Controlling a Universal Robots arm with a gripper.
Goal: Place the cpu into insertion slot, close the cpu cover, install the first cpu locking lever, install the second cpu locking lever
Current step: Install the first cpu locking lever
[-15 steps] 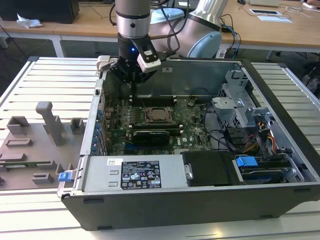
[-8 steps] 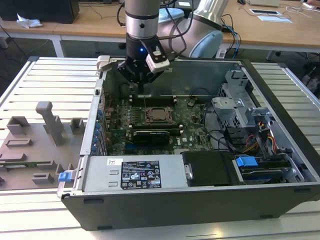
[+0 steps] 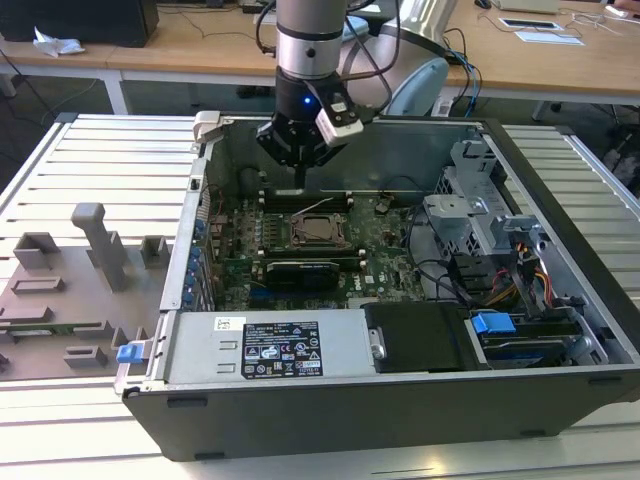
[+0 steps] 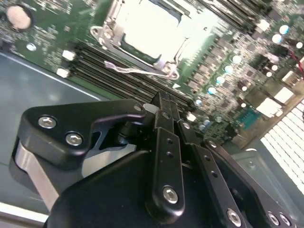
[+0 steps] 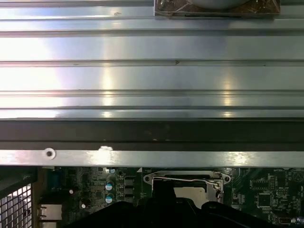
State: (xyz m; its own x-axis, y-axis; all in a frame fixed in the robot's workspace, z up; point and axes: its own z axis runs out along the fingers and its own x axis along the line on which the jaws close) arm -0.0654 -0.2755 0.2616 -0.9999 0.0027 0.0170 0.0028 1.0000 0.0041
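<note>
The cpu [image 4: 147,23] lies in the socket on the green motherboard, its pale top showing through the window of the cpu cover [image 4: 164,61], which lies flat over it. In the exterior view the cpu [image 3: 321,231] and the cpu cover [image 3: 299,240] sit mid-board. A thin wire locking lever [image 4: 130,70] runs along the socket's edge nearest the gripper and looks unlatched; it also appears in the exterior view as a lever [image 3: 318,206] and in the first wrist view as a lever [image 5: 187,179]. My gripper [image 4: 163,100] hangs above the board just behind the socket, shut, holding nothing. In the exterior view the gripper [image 3: 300,184] is over the memory slots.
The open computer case [image 3: 200,200] lies on a slatted metal table [image 3: 90,160]. A grey power supply box [image 3: 270,345] fills the front, drive bays with cables [image 3: 500,270] the exterior view's right. A grey fixture plate [image 3: 70,290] lies at the exterior view's left.
</note>
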